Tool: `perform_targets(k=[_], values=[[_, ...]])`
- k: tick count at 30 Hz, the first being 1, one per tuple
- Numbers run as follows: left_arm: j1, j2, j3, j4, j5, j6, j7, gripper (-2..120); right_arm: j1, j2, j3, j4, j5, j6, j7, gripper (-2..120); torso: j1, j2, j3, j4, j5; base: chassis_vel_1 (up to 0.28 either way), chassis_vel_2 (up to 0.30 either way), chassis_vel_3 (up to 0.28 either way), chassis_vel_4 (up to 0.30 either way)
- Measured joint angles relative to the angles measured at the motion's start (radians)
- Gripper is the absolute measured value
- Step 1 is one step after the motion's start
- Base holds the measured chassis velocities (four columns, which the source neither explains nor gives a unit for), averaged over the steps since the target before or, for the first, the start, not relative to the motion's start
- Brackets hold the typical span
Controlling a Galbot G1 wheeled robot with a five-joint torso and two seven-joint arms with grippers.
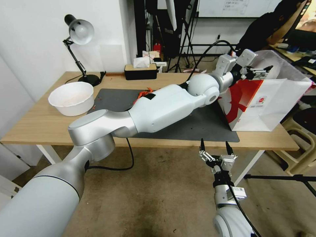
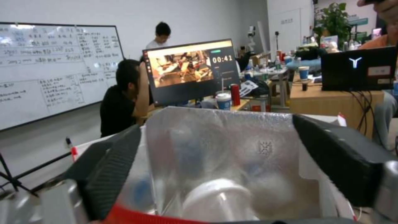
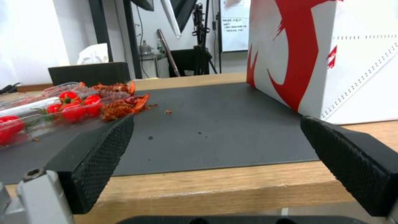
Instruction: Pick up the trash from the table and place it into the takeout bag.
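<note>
White-and-red bag point(image 1: 263, 105) at the table's point(image 1: 39, 125) right end, your left gripper point(image 1: 260, 70) open right over its mouth, right gripper point(image 1: 215, 148) open, low before the table edge, leftovers point(image 3: 83, 105) on the mat point(image 1: 197, 125).

Light-wood surface point(image 1: 39, 123) under a matt grey mat point(image 1: 197, 126); takeout bag point(image 1: 279, 102) smooth paper, foil-lined; pincer pads point(image 3: 97, 158) knurled black rubber.

head view looks down over the table point(image 1: 42, 121); both wrist views sit close, sharing the takeout bag point(image 3: 331, 62).
</note>
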Motion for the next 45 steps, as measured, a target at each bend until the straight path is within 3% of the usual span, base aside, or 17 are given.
perform_targets(k=[7,11,13,16,17,18,20,22,24,26,39,40,43,45], values=[[0.016,0.021,-0.053,0.001,0.003,0.001,-0.002,100,-0.001,0.005,-0.001,0.000,-0.004,0.000,0.000,100,0.000,0.000,0.000,-0.0004,0.0000,0.000,0.000,0.000,0.000],[0.033,0.074,-0.074,-0.016,0.005,0.002,-0.002,100,-0.002,0.005,-0.001,0.001,-0.005,0.000,0.000,100,0.000,0.000,0.000,-0.0001,-0.0002,0.000,0.000,0.000,0.000],[0.054,0.132,-0.086,-0.046,0.006,0.002,-0.003,100,-0.002,0.005,-0.001,0.002,-0.006,0.000,0.000,100,0.000,0.000,0.000,0.0000,-0.0002,0.000,0.000,0.000,0.000],[0.064,0.157,-0.093,-0.060,0.006,0.002,-0.003,100,-0.002,0.005,-0.001,0.001,-0.006,0.000,0.000,100,0.000,0.000,0.000,0.0001,-0.0003,0.000,0.000,0.000,0.000],[0.093,0.217,-0.116,-0.092,0.012,0.003,-0.004,100,-0.001,0.005,-0.001,0.001,-0.006,0.001,0.000,100,0.000,0.000,0.000,0.0002,-0.0005,0.000,0.000,0.000,0.000],[0.093,0.217,-0.116,-0.092,0.012,0.003,-0.004,100,-0.001,0.005,-0.001,0.001,-0.006,0.001,0.000,100,0.000,0.000,0.000,0.0002,-0.0005,0.000,0.000,0.000,0.000],[0.138,0.294,-0.155,-0.136,0.023,0.005,-0.009,100,0.001,0.006,-0.003,0.001,-0.007,0.001,0.000,100,0.000,0.000,0.000,0.0003,-0.0006,0.000,0.000,0.000,0.000],[0.206,0.398,-0.211,-0.206,0.035,0.006,-0.019,100,0.003,0.005,-0.005,0.000,-0.008,0.000,-0.001,100,0.000,0.000,0.000,0.0002,-0.0004,0.000,0.000,0.000,0.000],[0.218,0.416,-0.220,-0.218,0.037,0.006,-0.019,100,0.003,0.004,-0.005,0.000,-0.009,0.000,-0.001,100,0.000,0.000,0.000,0.0000,-0.0005,0.000,0.000,0.000,0.000],[0.283,0.488,-0.261,-0.280,0.046,0.007,-0.022,100,0.001,-0.001,-0.005,0.001,-0.009,0.000,-0.001,100,0.000,0.000,0.000,0.0002,-0.0003,0.000,0.000,0.000,0.000],[0.561,0.660,-0.471,-0.470,0.082,0.017,-0.046,100,0.000,-0.004,-0.009,0.006,-0.009,0.000,0.000,100,0.000,0.000,0.000,-0.0002,-0.0007,0.000,0.000,0.000,0.000],[0.608,0.692,-0.511,-0.501,0.089,0.016,-0.046,100,0.000,-0.003,-0.010,0.006,-0.009,0.000,-0.001,100,0.000,0.000,0.000,0.0000,0.0006,0.000,0.000,0.000,0.000],[0.667,0.725,-0.553,-0.535,0.096,0.016,-0.046,100,-0.001,-0.003,-0.012,0.006,-0.010,0.000,-0.001,100,0.000,0.000,0.000,0.0001,-0.0007,0.000,0.000,0.000,0.000],[0.760,0.763,-0.624,-0.585,0.110,0.014,-0.045,100,-0.001,-0.002,-0.014,0.005,-0.018,0.003,-0.003,100,0.000,0.000,0.000,0.0001,0.0001,0.000,0.000,0.000,0.000]])
